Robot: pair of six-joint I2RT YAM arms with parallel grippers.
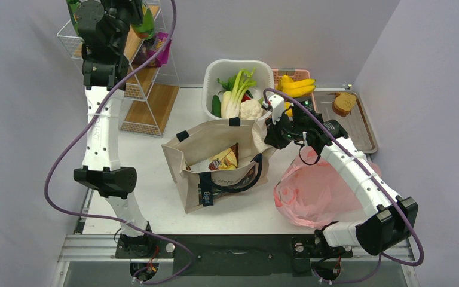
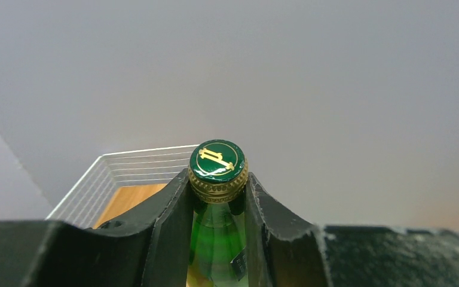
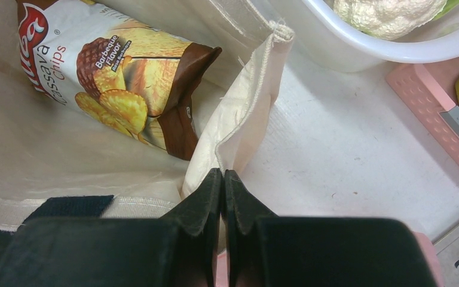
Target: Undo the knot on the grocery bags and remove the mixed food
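The left claw (image 2: 218,190) squeezes the green bottle (image 2: 215,239) by its neck above the wire shelf (image 2: 119,170) at the tabletop's far left corner. The right claw (image 3: 223,179) is shut tight against the rim of the canvas tote (image 3: 248,107), mid-tabletop. A chips packet (image 3: 125,78) lies inside.

Open and upright, a beige canvas tote (image 1: 200,149) with black straps, a brown barbecue cassava chips packet (image 3: 125,78) lying inside. To its right, a thin pink plastic bag (image 1: 317,191), crumpled and slumped low. Green bottle (image 2: 217,164) upright, pinched at the neck by the left gripper (image 2: 218,200); yellow bananas (image 1: 297,86) in a pink basket (image 1: 284,73), pale-green leafy stalk (image 1: 239,89) in a white basket (image 1: 239,63).
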